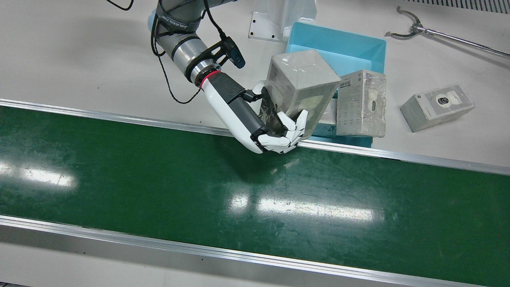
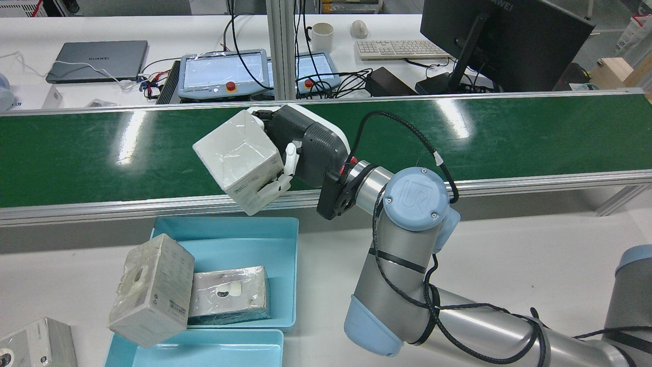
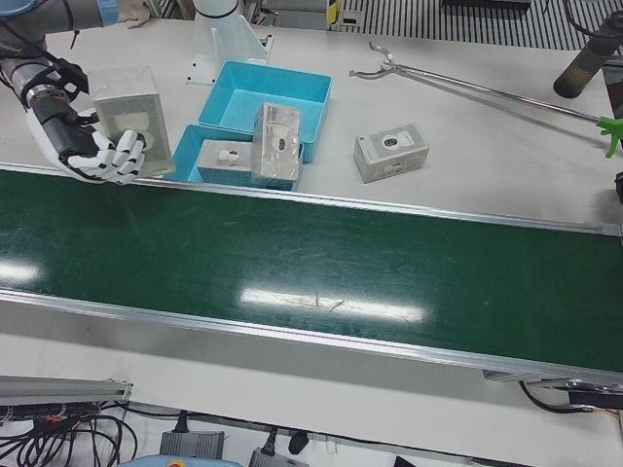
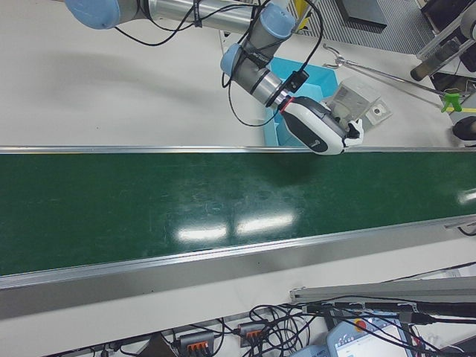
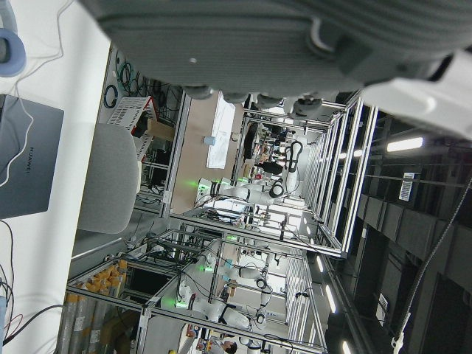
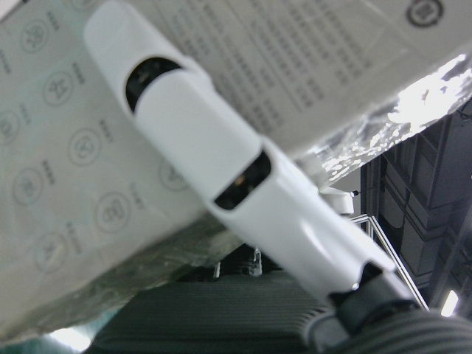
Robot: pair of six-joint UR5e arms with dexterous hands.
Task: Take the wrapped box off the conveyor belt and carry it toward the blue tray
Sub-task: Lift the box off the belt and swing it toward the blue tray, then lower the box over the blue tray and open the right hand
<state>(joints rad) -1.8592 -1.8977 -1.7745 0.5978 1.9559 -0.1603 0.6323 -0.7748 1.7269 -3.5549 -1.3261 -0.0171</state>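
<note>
My right hand (image 1: 275, 131) is shut on the wrapped box (image 1: 303, 83), a grey-white carton in clear film. It holds the box tilted in the air over the belt's far rail, next to the blue tray (image 1: 338, 44). In the rear view the box (image 2: 239, 158) hangs above the rail with the hand (image 2: 300, 148) behind it. The right hand view shows one finger (image 6: 221, 169) pressed across the box's printed face (image 6: 74, 184). The left hand shows only as a grey palm edge (image 5: 295, 37) in its own view.
The green conveyor belt (image 1: 159, 179) runs across the station. One wrapped box (image 2: 153, 288) leans on the tray's edge, and another (image 2: 229, 295) lies inside the tray. A second blue tray (image 2: 193, 349) adjoins. A loose box (image 1: 436, 107) and a grabber tool (image 1: 438, 34) lie on the table.
</note>
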